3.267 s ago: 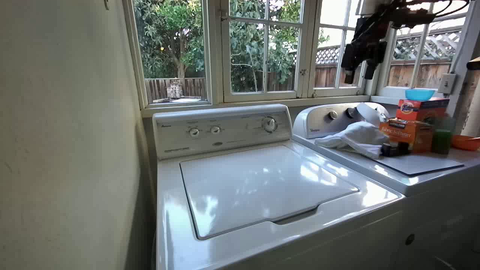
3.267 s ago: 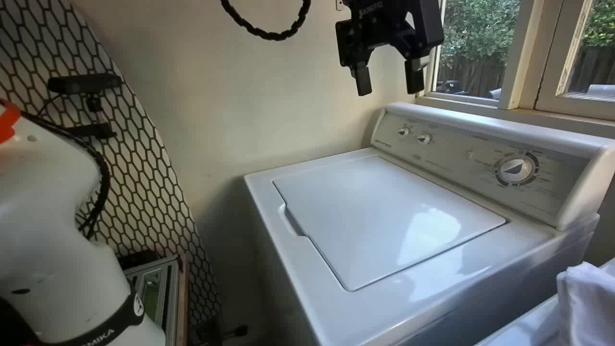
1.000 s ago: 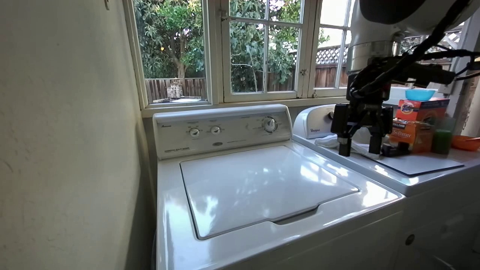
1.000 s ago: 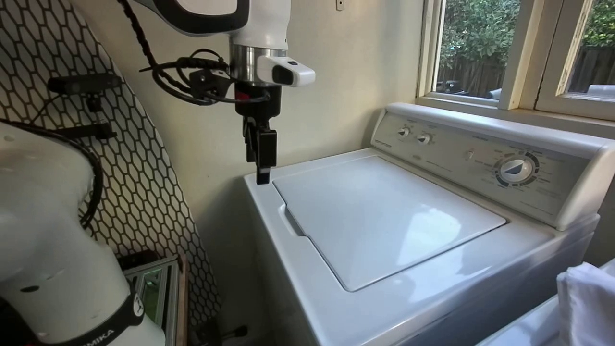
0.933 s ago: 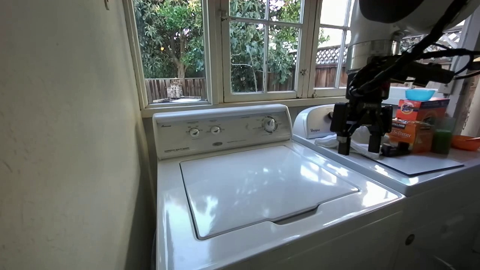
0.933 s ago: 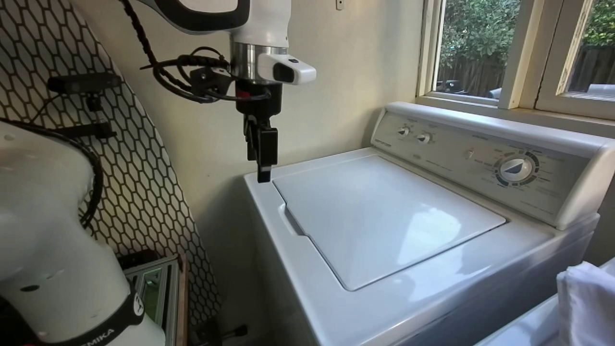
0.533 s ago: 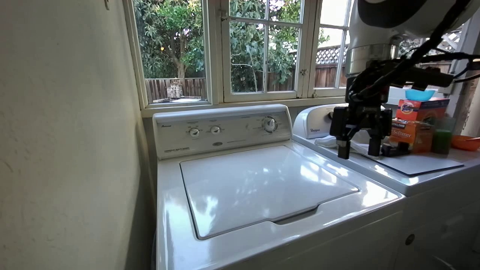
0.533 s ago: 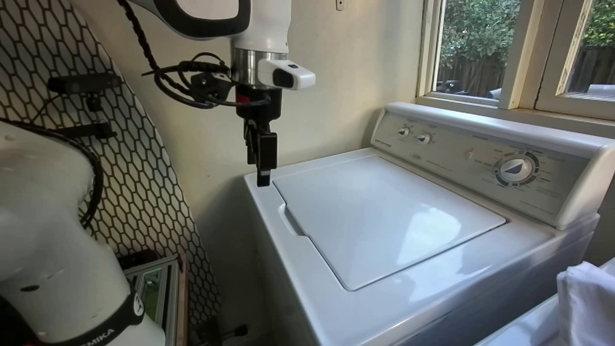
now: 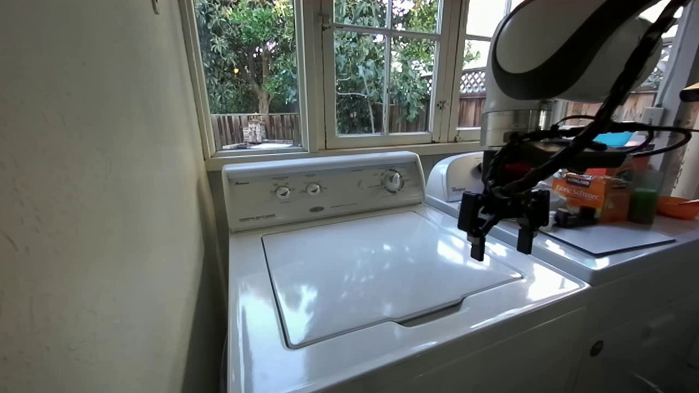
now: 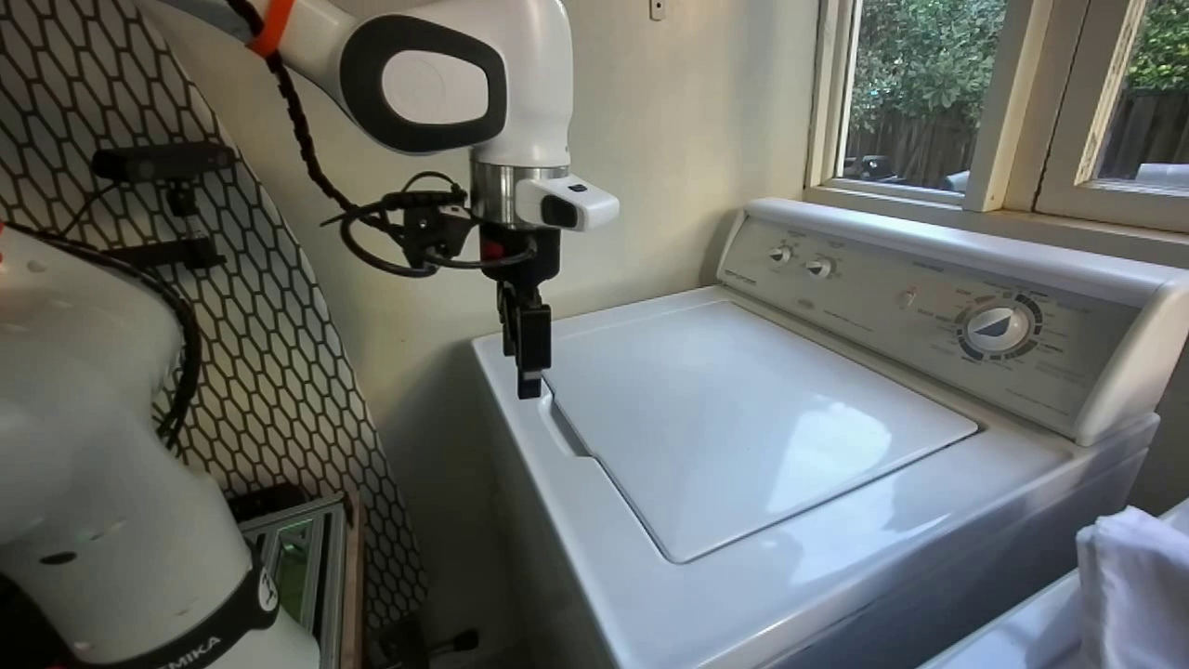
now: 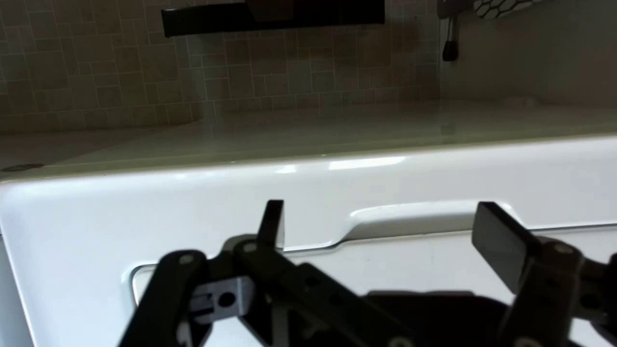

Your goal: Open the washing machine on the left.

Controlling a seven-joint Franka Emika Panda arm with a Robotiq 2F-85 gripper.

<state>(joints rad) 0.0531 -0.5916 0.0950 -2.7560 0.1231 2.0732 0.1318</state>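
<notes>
The white top-loading washing machine [image 9: 327, 215] shows in both exterior views, its control panel with knobs at the rear [image 10: 929, 311]. Its flat lid [image 9: 377, 273] lies shut, also seen in the wrist view [image 11: 400, 262]. The finger recess [image 9: 434, 315] is at the lid's front edge; it shows in the wrist view [image 11: 409, 226] between and beyond my fingertips. My gripper [image 9: 501, 247] points down with fingers apart and nothing between them. In an exterior view the gripper [image 10: 529, 386] appears over the lid's front edge, near the recess [image 10: 564, 429]. It seems above the surface; the exact gap is unclear.
A second white appliance [image 9: 617, 240] stands beside the machine, bearing an orange softener box [image 9: 590, 194], a blue bowl [image 9: 614, 138], a green-filled container [image 9: 644, 204] and an orange bowl [image 9: 677, 207]. A white cloth [image 10: 1133, 585] lies there. A wall [image 9: 109, 218] borders the washing machine.
The gripper has come down from high above and, in the last half second, moved lower and closer to the lid's front edge. Fingers stay apart; the lid has not moved.
</notes>
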